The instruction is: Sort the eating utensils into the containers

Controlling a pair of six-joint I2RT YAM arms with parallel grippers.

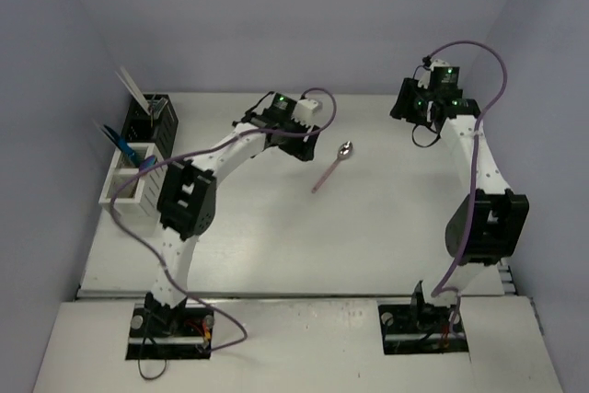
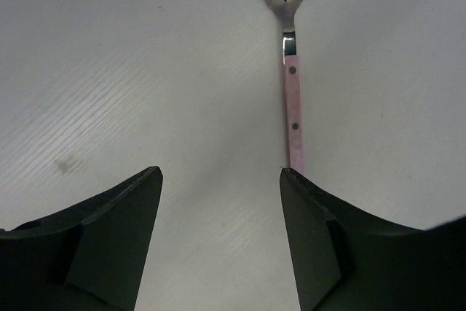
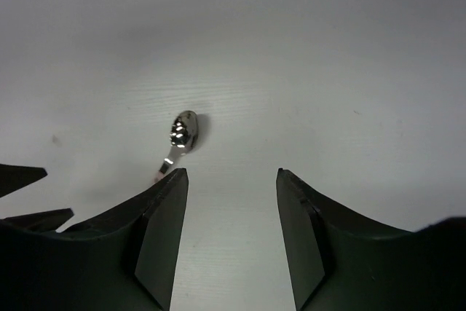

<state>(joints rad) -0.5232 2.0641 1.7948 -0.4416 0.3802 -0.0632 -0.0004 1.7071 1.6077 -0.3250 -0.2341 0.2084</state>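
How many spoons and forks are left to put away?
Nearly done. Several utensils already stand in the black caddy and white caddy. Nothing is held: the left arm has its jaws open by the pink-handled spoon, the only piece left on the table. The right arm has its jaws open too.

On my white worktop I see a pink-handled spoon lying flat, with a black caddy and a white caddy standing at left.
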